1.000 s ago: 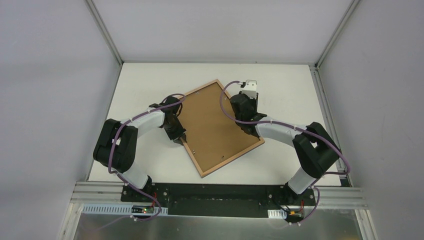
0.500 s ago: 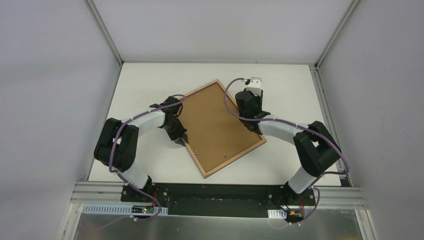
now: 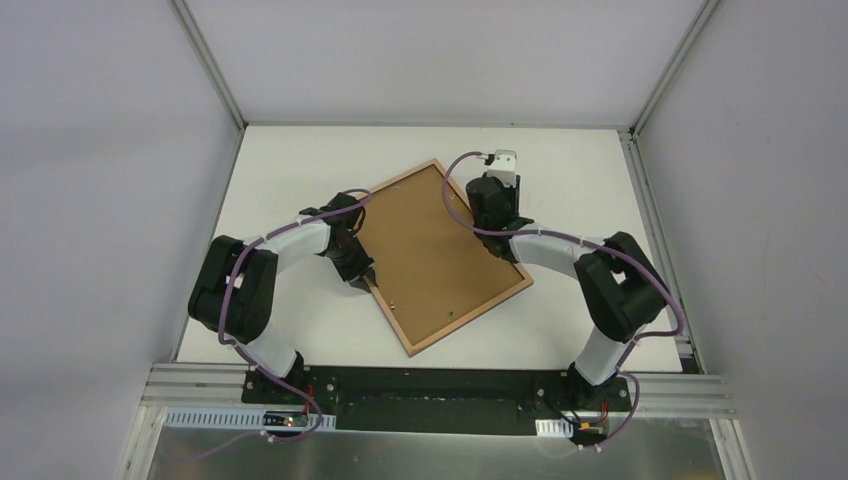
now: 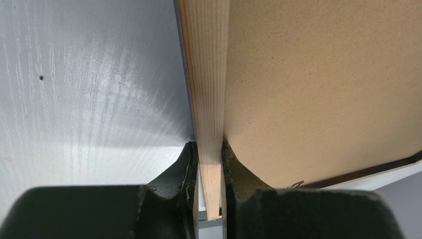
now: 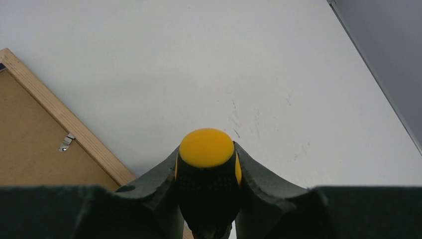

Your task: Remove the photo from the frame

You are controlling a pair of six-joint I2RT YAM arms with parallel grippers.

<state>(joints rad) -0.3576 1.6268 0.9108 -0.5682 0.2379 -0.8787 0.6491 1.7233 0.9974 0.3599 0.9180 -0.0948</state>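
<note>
**Inspector:** Location of the task items?

**Assessor:** The frame (image 3: pixel 440 255) lies back-up on the table (image 3: pixel 290 160), set diagonally at the centre of the overhead view. Its brown backing board (image 4: pixel 323 89) is in place. The photo is not visible; in my judgement it sits under that board.

**Inspector:** Arm poses and jaws?

**Assessor:** The left gripper (image 4: pixel 209 145) reaches in from the lower left, elbow bent, and its jaws are clenched on the frame's pale wooden rim (image 4: pixel 206 74), one finger on each side. The right gripper (image 5: pixel 207 154) arcs in from the lower right to the frame's upper-right edge. Its jaws are clamped on a black-handled tool (image 5: pixel 206 191) with a yellow cap. In the right wrist view it sits over bare table, just beside the rim.

**Inspector:** Risks from here?

**Assessor:**
- A metal clip (image 5: pixel 65 142) shows on the board near the rim. If the tool comes down beside it rather than on it, the clip will not turn and the board may be gouged.
- Sideways force from the tool could swing the frame about the left grasp, since it is pinched at only one point on a narrow rim.
- If the tool is levered too hard, it may twist within the jaws.
- The tool tip is hidden, so I cannot tell whether it touches anything.
</note>
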